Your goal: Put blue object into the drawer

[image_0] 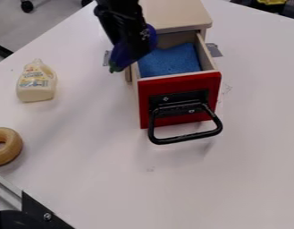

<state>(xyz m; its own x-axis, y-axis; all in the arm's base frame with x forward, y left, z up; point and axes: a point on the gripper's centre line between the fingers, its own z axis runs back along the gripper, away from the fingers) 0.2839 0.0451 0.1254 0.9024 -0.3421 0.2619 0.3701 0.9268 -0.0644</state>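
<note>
The black gripper [130,38] hangs from the top edge, beside the left side of the open drawer [212,85]. It is shut on a dark blue-purple object [123,58] with a green tip, which hangs tilted and shows on both sides of the gripper. The tip points down and left, above the table beside the drawer. A bright blue sponge-like block [170,61] lies inside the drawer. The drawer has a red front and a black handle. The gripper covers the middle of the held object.
The light wooden cabinet [176,14] stands behind the drawer at the top. A cream bottle [36,82] is on the white table [233,179] to the left, with a tan ring [13,147] below it at the left edge. Black and metal hardware [41,212] occupies the lower left corner.
</note>
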